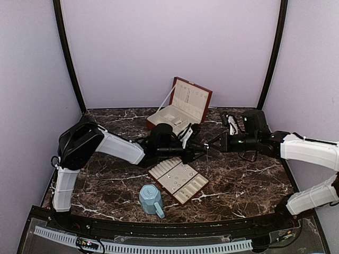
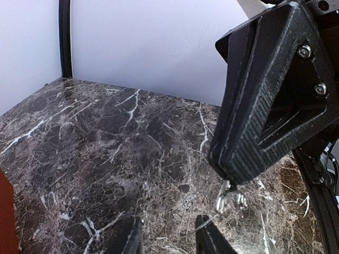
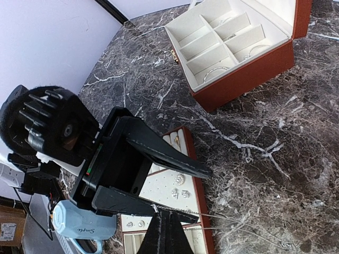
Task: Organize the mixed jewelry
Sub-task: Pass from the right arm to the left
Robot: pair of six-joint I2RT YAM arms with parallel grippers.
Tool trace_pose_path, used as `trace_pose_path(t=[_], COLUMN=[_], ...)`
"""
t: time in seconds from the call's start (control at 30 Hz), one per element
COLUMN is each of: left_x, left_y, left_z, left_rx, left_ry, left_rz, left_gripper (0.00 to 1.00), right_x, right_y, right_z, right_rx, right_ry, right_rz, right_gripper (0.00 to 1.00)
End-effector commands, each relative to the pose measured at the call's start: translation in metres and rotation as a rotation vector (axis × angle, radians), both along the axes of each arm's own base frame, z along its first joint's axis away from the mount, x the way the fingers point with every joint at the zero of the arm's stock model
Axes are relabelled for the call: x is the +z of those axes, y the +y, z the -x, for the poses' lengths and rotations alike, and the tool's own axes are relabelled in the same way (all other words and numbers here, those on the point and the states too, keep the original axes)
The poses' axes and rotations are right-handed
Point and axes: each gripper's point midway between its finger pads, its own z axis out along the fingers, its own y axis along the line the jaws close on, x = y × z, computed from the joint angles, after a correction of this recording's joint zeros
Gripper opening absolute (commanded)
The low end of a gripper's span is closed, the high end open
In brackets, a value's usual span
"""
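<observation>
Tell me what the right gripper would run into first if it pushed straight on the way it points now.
Most likely the left gripper: the right gripper, shut on a thin silvery chain, points straight at its open black fingers, with little gap. Exact depth is unclear.

Open brown box point(image 1: 192, 99) stands behind the cream-lined tray point(image 1: 192, 186); light-blue mug point(image 1: 151, 198) just beside it.

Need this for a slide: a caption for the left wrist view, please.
Right gripper pinches a thin silvery chain over the marble table; left gripper open in the foreground.
</observation>
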Motion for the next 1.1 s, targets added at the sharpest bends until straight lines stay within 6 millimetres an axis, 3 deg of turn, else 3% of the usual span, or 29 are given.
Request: trace_pose_path(t=[0.0,0.23,0.3,0.43,0.47,0.5,0.53,0.63,0.67,0.7,0.83,1.07], left_x=[0.014,0.014,0.014,0.019,0.036,0.033,0.05,0.069,0.082,0.082,0.111,0.136], left_y=[-0.009,-0.014,-0.014,0.004,0.009,0.018,0.023,0.034,0.038,0.041,0.057,0.07], left_z=[0.001,0.001,0.003,-0.005,-0.006,-0.009,-0.011,-0.009,-0.009,-0.007,0.003,0.035], left_rx=[-0.012,-0.014,-0.007,0.105,0.128,0.171,0.199,0.225,0.235,0.24,0.242,0.118], left_ry=[-0.028,-0.016,-0.025,-0.056,-0.09,-0.097,-0.131,-0.162,-0.188,-0.199,-0.265,-0.31], left_rz=[0.03,0.043,0.041,0.049,0.082,0.072,0.097,0.113,0.125,0.119,0.147,0.132], left_gripper=[0.33,0.2,0.09,0.0,0.0,0.0,0.0,0.0,0.0,0.0,0.0,0.0], right_x=[0.018,0.022,0.025,0.032,0.033,0.032,0.031,0.029,0.03,0.029,0.031,0.055], right_y=[0.001,0.0,-0.001,0.001,0.002,0.005,0.007,0.014,0.017,0.02,0.017,0.015], right_z=[-0.002,-0.001,-0.001,0.0,0.003,0.007,0.01,0.019,0.022,0.025,0.021,0.011], right_rx=[0.002,-0.009,-0.016,-0.008,0.009,0.032,0.051,0.113,0.14,0.163,0.133,0.096], right_ry=[-0.045,-0.048,-0.05,-0.068,-0.067,-0.061,-0.056,-0.047,-0.047,-0.042,-0.073,-0.193], right_rz=[-0.049,-0.064,-0.07,-0.098,-0.107,-0.118,-0.128,-0.169,-0.185,-0.191,-0.191,-0.227], right_gripper=[0.0,0.0,0.0,0.0,0.0,0.0,0.0,0.0,0.03,0.08,0.37,0.57])
